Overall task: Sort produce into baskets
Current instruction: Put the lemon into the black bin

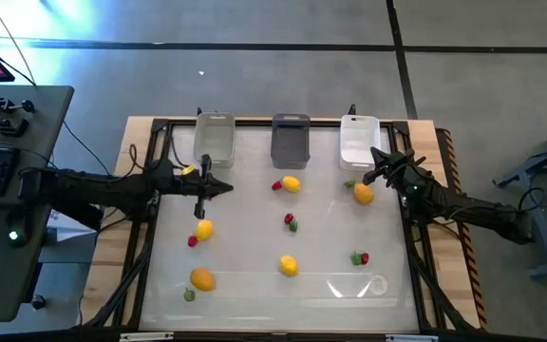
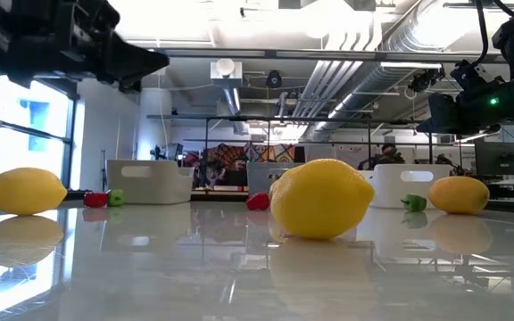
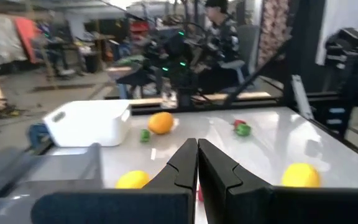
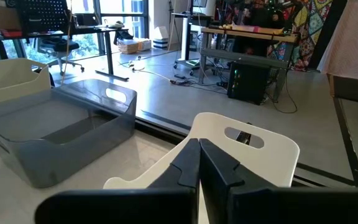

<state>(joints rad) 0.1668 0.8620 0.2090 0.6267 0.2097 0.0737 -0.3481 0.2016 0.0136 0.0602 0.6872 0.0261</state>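
Lemons (image 1: 292,184) were yellow, berries (image 1: 276,186) red; tubs clear (image 1: 215,139), dark grey (image 1: 291,141), white (image 1: 359,141); tabletop (image 1: 254,237) glossy white.

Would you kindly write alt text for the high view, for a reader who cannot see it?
Seen from above, a white table holds scattered lemons, oranges and small red and green bits, with a clear basket, a grey basket and a white basket in a row along its far edge. The left claw and right claw are both shut and hold nothing.
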